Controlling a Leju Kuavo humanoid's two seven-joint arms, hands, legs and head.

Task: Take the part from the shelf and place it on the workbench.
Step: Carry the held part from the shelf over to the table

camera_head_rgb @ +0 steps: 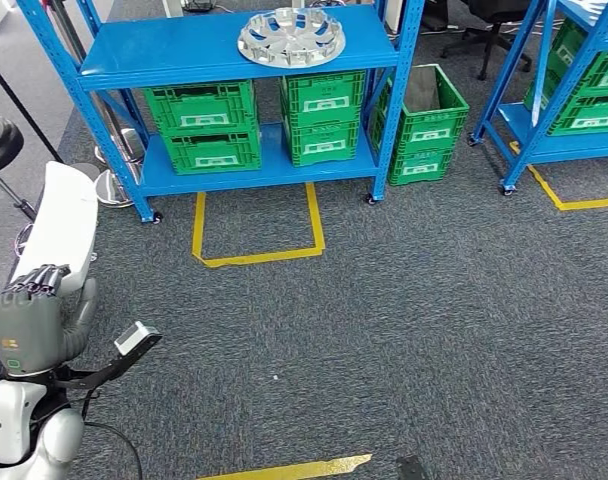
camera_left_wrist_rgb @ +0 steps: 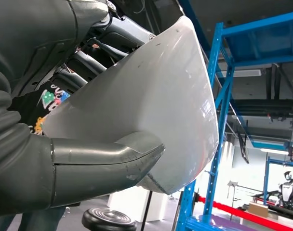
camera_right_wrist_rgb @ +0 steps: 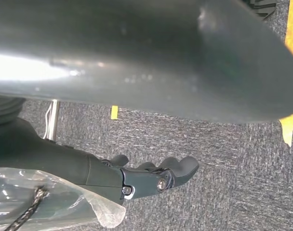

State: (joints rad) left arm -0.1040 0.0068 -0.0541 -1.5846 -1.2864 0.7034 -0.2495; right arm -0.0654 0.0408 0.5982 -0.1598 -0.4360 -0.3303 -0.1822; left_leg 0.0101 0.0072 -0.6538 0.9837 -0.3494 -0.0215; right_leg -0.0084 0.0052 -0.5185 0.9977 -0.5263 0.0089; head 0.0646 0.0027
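**Low at your left — white part in hand**

Your left hand (camera_head_rgb: 31, 318) grips the white part (camera_head_rgb: 59, 225), fingers curled over its lower edge, thumb (camera_left_wrist_rgb: 105, 161) pressed on its face; right hand (camera_right_wrist_rgb: 157, 175) — empty, over grey carpet (camera_head_rgb: 407, 330); blue shelf (camera_head_rgb: 233, 45) ahead.

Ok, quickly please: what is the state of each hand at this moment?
Left hand: holding the white part.
Right hand: holds nothing; whether its fingers are apart or curled cannot be told.
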